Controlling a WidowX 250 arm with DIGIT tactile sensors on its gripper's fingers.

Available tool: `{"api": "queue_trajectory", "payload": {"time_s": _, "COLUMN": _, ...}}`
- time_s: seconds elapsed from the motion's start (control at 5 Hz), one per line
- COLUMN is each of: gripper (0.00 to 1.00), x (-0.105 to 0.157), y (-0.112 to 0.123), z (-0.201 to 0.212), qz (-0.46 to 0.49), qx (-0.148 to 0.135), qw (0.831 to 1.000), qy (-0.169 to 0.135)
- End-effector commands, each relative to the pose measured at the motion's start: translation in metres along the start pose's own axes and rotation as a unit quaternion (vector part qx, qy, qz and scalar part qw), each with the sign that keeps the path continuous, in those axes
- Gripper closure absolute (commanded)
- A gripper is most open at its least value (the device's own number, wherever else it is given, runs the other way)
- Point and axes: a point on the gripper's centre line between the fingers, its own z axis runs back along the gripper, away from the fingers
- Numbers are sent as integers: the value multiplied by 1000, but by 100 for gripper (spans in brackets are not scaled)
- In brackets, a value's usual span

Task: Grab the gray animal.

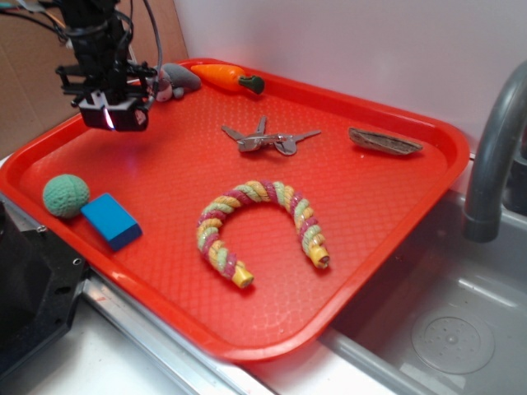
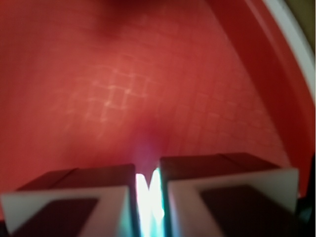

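**A:** Biggest thing first: the red tray (image 1: 370, 239) fills the counter, one corner hanging over the sink (image 1: 461, 329), with the grey faucet (image 1: 494, 148) at the right edge.

**B:** And the arm?

**A:** The gripper (image 1: 114, 115) hovers over the far left part of the tray. In the wrist view, its fingers (image 2: 84, 197) sit nearly together with only a thin bright slit between them and nothing in it. Clenched and empty, I'd call it, though that view is blurry.

**B:** Beneath it?

**A:** Just bare red tray floor in the wrist view.

**B:** Now the items, big to small.

**A:** The striped rope toy (image 1: 263, 226) arches in the middle. Beyond it lie metal keys (image 1: 268, 138), and to their right a flat brownish piece (image 1: 383, 141) I can't identify. Along the far rim lies the orange toy carrot (image 1: 226, 76). Front left is a blue block (image 1: 111, 220), touching or just beside the green ball (image 1: 66, 195).

**B:** And the target?

**A:** The gray animal (image 1: 177, 81) lies at the far left rim, just left of the carrot, partly hidden behind the gripper. The gripper is close beside it, not holding it.
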Motion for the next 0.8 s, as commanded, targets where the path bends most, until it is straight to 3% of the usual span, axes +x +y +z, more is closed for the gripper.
{"api": "queue_trajectory", "payload": {"time_s": 0.0, "gripper": 0, "x": -34, "y": -32, "z": 85, "qz": -149, "qx": -10, "qw": 988, "qy": -40}}
{"api": "queue_trajectory", "payload": {"time_s": 0.2, "gripper": 0, "x": -8, "y": -27, "z": 84, "qz": -215, "qx": 3, "qw": 975, "qy": -57}}
{"api": "queue_trajectory", "payload": {"time_s": 0.4, "gripper": 0, "x": 11, "y": -22, "z": 79, "qz": -219, "qx": 58, "qw": 972, "qy": -62}}
{"api": "queue_trajectory", "payload": {"time_s": 0.6, "gripper": 0, "x": 24, "y": -13, "z": 81, "qz": -257, "qx": 80, "qw": 959, "qy": -85}}
